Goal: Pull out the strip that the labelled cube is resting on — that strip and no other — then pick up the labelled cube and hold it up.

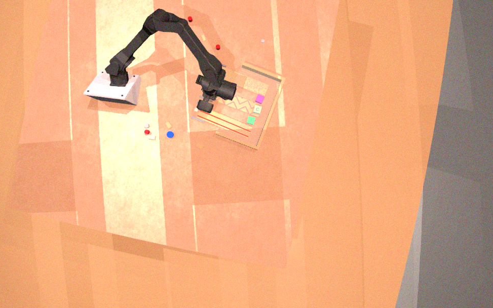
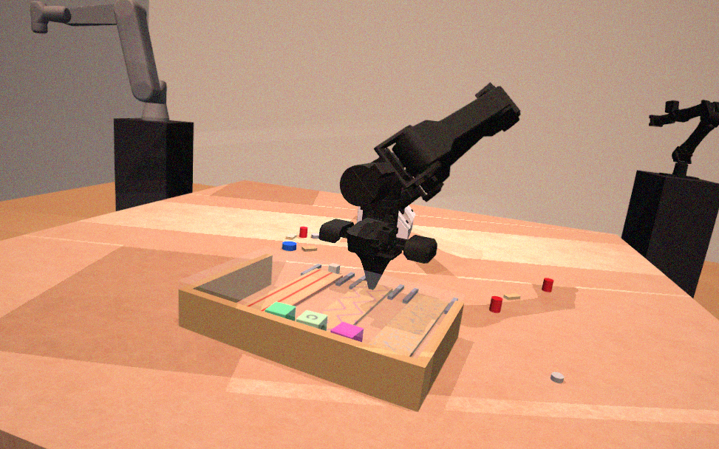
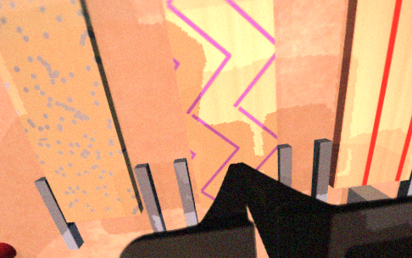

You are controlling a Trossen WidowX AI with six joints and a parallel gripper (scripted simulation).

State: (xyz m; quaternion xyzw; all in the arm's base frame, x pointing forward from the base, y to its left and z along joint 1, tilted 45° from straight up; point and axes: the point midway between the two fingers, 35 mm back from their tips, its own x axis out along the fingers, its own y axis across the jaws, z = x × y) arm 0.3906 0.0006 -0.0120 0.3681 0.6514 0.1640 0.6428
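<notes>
My gripper is shut and empty, fingertips together, pointing down at the near end of the zigzag strip. The gap between tips and strip is hard to judge. In the top view the arm hides the fingertips. The pale green cube labelled C sits at the zigzag strip's far end. A magenta cube and a plain green cube stand on either side of it. The wrist view shows no cubes.
A speckled strip and a red-striped strip flank the zigzag strip. Grey rails stand by the near ends. A wooden wall encloses the far side. Red cylinders lie outside.
</notes>
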